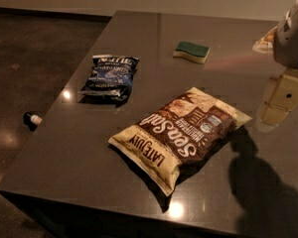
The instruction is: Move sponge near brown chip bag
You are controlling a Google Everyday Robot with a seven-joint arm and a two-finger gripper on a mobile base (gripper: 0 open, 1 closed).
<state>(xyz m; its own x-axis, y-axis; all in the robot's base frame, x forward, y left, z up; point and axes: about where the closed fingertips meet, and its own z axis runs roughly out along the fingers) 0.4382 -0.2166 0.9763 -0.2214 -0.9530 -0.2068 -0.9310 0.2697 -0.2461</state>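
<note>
Green on top and pale yellow beneath, the sponge [191,51] is lying flat on the dark table [79,152], well apart from the jaws, off to their left and farther toward the table's back edge. The gripper [284,97] is hanging at the right edge of the view, low over the tabletop and carrying nothing that you can see, and the jaws are fully open. The brown chip bag [181,133] is lying to the left of the jaws and nearer the front edge, well apart from the sponge. You are looking at a task not yet under way: the reach, the grasp, the carry and the placing are all waiting. Counting: 1 sponge, 2 chip bags, namely 1 brown and 1 dark blue bag [110,77] sitting farthest left of the jaws, 1 gripper, and 1 small object [32,118] lying on the floor.
</note>
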